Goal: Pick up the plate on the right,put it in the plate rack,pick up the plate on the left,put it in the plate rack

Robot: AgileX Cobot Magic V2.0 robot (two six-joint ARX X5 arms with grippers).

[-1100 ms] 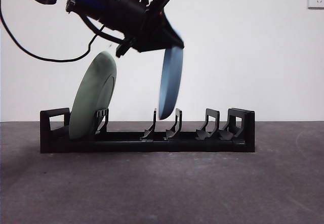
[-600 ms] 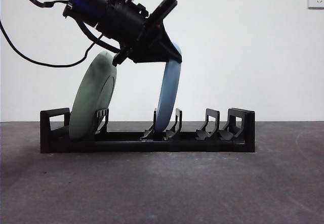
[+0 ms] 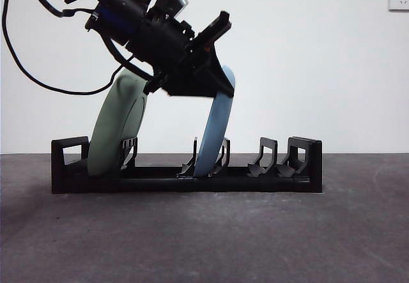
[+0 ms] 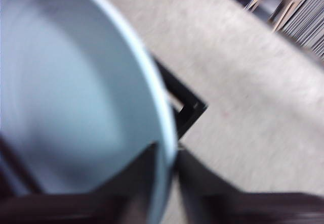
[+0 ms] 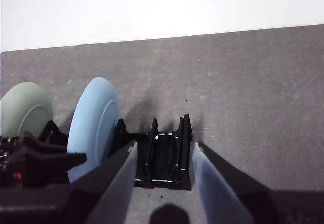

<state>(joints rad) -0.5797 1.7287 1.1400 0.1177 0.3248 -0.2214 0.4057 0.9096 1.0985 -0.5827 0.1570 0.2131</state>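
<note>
The left gripper (image 3: 214,82) clamps the upper rim of the blue plate (image 3: 214,130), one black jaw on each face of the plate, as the left wrist view shows the rim (image 4: 164,133) running straight up from between them. Below the fingers, the plate's lower edge sits down among the middle dividers of the plate rack (image 3: 185,174), and the plate leans with its top tipped toward the far-end block of the rack. Behind the gripper's arm, the green plate (image 3: 118,126) stands propped in the first slot at the opposite end, well apart from the blue one. The right gripper (image 5: 164,176) hangs back with its jaws spread and nothing between them, looking down the rack from its empty end, where the blue plate (image 5: 93,128) and green plate (image 5: 25,110) stand in line beyond its fingertips. The seating step looks nearly complete, though whether the lower edge bears fully on the rack's floor cannot be told from here. To finish well, the fingers would likely need to ease the plate until it rests against a divider, then part only slightly at first, so that a plate not yet settled cannot tip or roll along the slot. A lift straight away from the rim, with no sideways drag, would keep the jaws from pulling the plate out or knocking its green neighbour.
</note>
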